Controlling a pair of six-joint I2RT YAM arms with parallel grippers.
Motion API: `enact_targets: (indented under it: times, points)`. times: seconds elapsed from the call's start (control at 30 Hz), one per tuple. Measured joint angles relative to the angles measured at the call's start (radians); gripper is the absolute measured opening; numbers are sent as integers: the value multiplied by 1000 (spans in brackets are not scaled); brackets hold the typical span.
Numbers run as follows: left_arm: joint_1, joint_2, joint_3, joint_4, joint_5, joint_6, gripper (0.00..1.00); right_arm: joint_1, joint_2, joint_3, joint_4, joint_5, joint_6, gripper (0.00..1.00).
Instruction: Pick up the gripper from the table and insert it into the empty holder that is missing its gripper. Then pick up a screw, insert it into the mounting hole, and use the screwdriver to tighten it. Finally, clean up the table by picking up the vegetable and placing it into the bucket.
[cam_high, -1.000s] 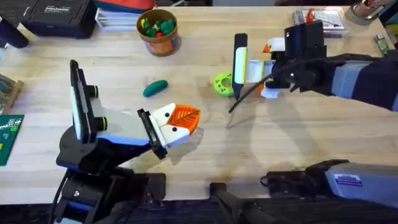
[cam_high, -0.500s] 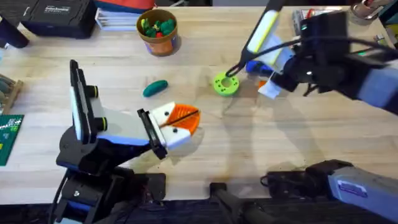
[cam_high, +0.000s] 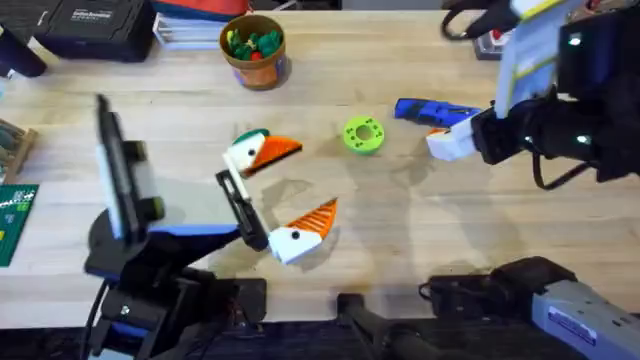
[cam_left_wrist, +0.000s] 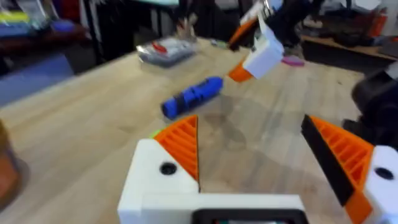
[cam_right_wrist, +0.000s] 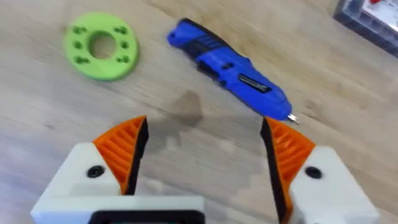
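The blue screwdriver (cam_high: 432, 110) (cam_right_wrist: 230, 67) (cam_left_wrist: 191, 98) lies flat on the table right of the lime-green disc (cam_high: 363, 135). My right gripper (cam_high: 445, 138) (cam_right_wrist: 204, 124) hovers open just beside it, holding nothing. My left gripper (cam_high: 315, 176) (cam_left_wrist: 252, 130) is open wide, both fingers carrying orange pads. Its far finger (cam_high: 262, 152) covers most of the dark green vegetable (cam_high: 254, 133). The brown bucket (cam_high: 254, 66) with toy pieces stands at the back. The loose gripper, the empty holder and the screw are out of view.
A black case (cam_high: 92, 25) and stacked items sit at the back left. A clear packet (cam_high: 492, 32) lies at the back right. A green board (cam_high: 14, 215) rests at the left edge. Bare wood lies between the two arms.
The right gripper drew back right. The left gripper opened and swung toward the vegetable.
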Motion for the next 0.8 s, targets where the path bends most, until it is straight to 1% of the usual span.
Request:
enact_targets:
  times: [0.03,0.1,0.17,0.27,0.33,0.43,0.5,0.57,0.67,0.8]
  points:
    - [0,0,1,29,-13,-2,985,0,-11,0,0,-25,20,994]
    - [0,0,21,18,-67,-17,985,0,-25,0,0,-67,47,994]
    - [0,2,69,-59,-138,-31,985,0,-27,0,-1,-101,73,994]
    - [0,50,207,-222,-266,-45,985,0,-26,0,-2,-130,118,994]
    - [0,107,317,-329,-354,-38,985,0,-25,0,-5,-140,140,994]
    - [0,233,488,-472,-494,-9,985,0,-11,0,-15,-148,172,994]
    - [0,333,583,-562,-579,4,986,0,8,0,-24,-154,196,994]
    - [0,444,660,-636,-646,11,987,0,26,0,-33,-157,220,994]
    - [0,635,756,-719,-714,24,987,0,42,0,-51,-160,249,994]
    - [7,853,833,-757,-749,82,987,0,44,0,-75,-160,267,993]
